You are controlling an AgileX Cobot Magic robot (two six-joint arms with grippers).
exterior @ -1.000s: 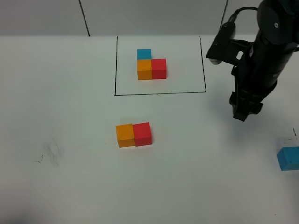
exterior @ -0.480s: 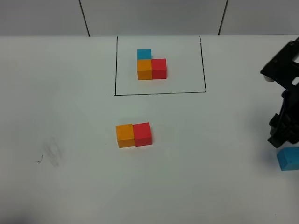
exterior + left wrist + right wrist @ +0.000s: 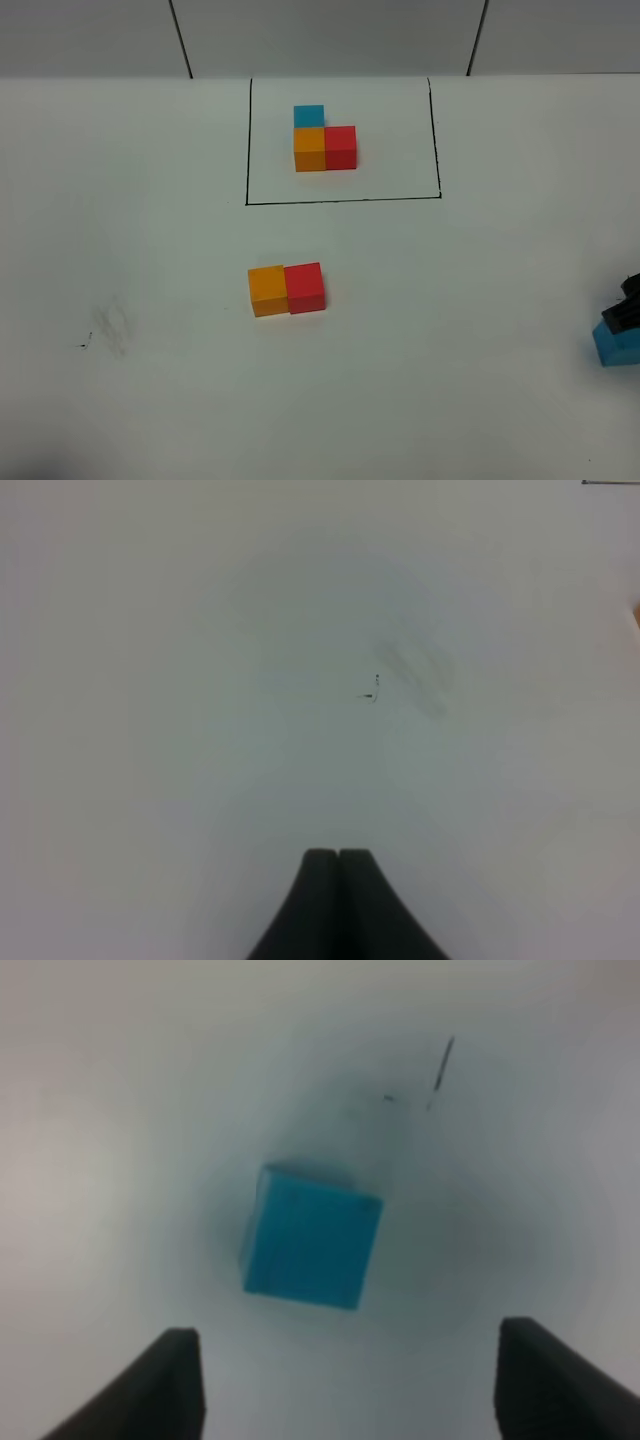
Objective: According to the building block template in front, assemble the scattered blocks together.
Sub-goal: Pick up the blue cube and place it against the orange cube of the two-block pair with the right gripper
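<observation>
The building block template [image 3: 325, 140] is a blue, orange and red L inside a black drawn rectangle at the back. Of the scattered blocks, the orange cube [image 3: 267, 291] and red cube [image 3: 305, 287] touch side by side mid-table. The light blue cube [image 3: 618, 346] lies alone at the right edge. Only a black tip of my right gripper [image 3: 630, 305] shows there, just above the blue cube. In the right wrist view the right gripper [image 3: 347, 1332] is open, with the blue cube [image 3: 312, 1237] ahead of its spread fingers and untouched. My left gripper [image 3: 338, 858] is shut on nothing over bare table.
The white table [image 3: 470, 300] has a faint grey smudge [image 3: 108, 330] and a small pen mark at the left. Small pen marks [image 3: 440, 1065] sit beyond the blue cube. A grey wall with dark seams [image 3: 180, 40] runs along the back.
My right arm has swung from beside the template frame to the right and toward the front, mostly out of the overhead view, stopping over the blue cube. The blocks have not moved.
</observation>
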